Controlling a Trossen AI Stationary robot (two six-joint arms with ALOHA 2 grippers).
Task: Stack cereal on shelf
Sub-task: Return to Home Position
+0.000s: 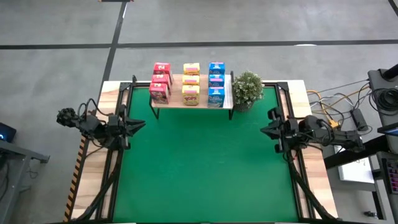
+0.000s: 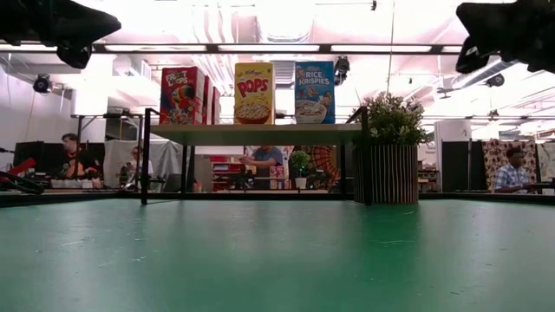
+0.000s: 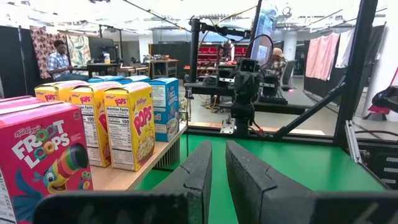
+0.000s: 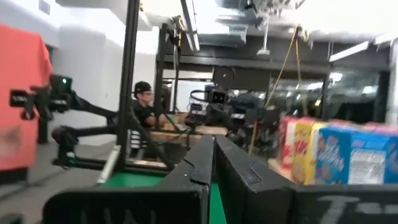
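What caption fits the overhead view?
Nine cereal boxes lined on the shelf beside a plant, both arms parked.

Grey concrete floor (image 1: 249,25), ceiling strip lights (image 2: 381,48), people at desks (image 2: 516,169).

In the low view the front cereal (image 2: 253,93) boxes hide those behind them, both arms are cut off by the top edge, and in the right wrist view the box fronts are blurred, perhaps beyond reading.
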